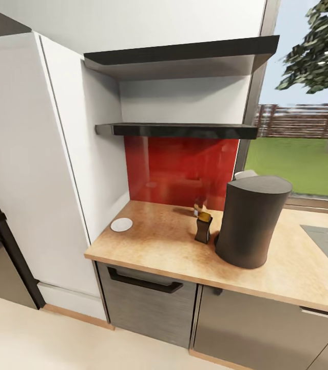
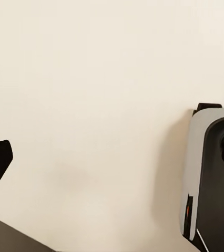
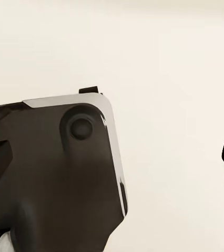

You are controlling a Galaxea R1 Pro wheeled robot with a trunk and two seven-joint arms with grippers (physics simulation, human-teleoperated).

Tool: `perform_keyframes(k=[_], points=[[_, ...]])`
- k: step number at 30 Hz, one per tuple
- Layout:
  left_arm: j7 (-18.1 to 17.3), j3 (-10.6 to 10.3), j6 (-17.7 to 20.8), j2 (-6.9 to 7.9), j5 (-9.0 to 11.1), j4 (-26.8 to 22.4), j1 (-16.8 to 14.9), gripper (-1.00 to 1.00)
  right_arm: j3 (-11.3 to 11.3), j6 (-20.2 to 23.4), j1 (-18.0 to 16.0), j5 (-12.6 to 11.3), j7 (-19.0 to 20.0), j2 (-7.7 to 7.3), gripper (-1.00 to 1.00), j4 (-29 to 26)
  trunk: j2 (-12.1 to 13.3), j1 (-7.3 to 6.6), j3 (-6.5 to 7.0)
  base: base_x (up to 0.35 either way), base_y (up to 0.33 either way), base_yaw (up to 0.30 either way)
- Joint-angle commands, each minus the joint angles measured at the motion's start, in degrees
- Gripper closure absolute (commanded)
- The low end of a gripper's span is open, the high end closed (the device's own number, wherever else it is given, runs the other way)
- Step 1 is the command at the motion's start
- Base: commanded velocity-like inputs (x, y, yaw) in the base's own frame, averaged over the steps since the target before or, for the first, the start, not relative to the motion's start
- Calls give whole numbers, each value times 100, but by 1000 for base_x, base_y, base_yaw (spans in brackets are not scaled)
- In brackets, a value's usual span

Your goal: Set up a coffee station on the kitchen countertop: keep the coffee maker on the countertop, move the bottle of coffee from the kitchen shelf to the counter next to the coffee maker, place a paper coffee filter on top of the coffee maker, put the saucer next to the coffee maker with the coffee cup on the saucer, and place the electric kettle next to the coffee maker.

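At the far left of the table, near the white wall panel, the saucer is seen lying flat and bare, well apart from the machine; it would need moving closer. Further right, the coffee bottle has been stood just beside the coffee maker, which suits its place in the station. The lower shelf above is seen edge-on. A pale object is partly hidden behind the machine's top; what it is cannot be told. In the wrist views, pale floor and parts of the robot's body are shown, which suggests lowered arms. Whether either set of jaws is released or clenched cannot be told.
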Motion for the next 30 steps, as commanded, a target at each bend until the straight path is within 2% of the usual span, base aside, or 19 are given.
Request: perform_keyframes(k=[1, 4, 6, 12, 15, 20, 24, 26, 27, 29, 30], points=[[13, 21, -17, -3, -60, -4, -18, -100, -15, -19, -2, -35, 4, 1, -100, 2, -9, 3, -9, 0, 0, 3], [10, 33, -21, 26, -21, -6, -72, -100, -10, -19, -2, -35, 3, 1, -100, 2, -9, 3, -9, 0, 0, 2], [-2, 35, -22, 75, 72, -7, -86, -100, -9, -19, -2, -35, 4, 1, -100, 2, -9, 3, -9, 0, 0, 0], [-42, 32, -12, 174, 586, -18, -131, -100, -14, -17, -2, -39, 5, 6, -100, -30, -9, 3, -9, 0, 0, 0], [-45, 28, -4, 195, 767, -13, -266, -100, -16, -13, -2, -38, 17, 12, -100, -277, -9, 3, -9, 0, 0, 0], [-32, 33, 9, 209, 888, -13, -453, -100, -4, -11, -2, 63, 27, 27, -100, -969, -9, 3, -9, 0, 0, 0], [-24, 34, 17, 210, 908, -9, -522, -100, 147, -14, -2, 468, 30, 86, -100, -1544, -9, 3, -9, 0, 0, 0], [-23, 33, 16, 211, 912, -11, -538, -100, 348, -17, -2, 828, 14, 248, -100, -1932, -9, 3, -9, 0, 0, 0], [-22, 31, 15, 209, 913, -12, -540, -100, 391, -17, -2, 910, 10, 300, -100, -2016, -9, 3, -9, 0, 0, 0], [-25, 28, 13, 205, 913, -15, -545, -100, 501, -18, -2, 1161, 7, 506, -100, -2283, -9, 3, -9, 0, 0, 0], [-26, 28, 13, 206, 913, -15, -546, -100, 519, -18, -2, 1205, 12, 554, -100, -2339, -9, 3, -9, 0, 0, 0]])
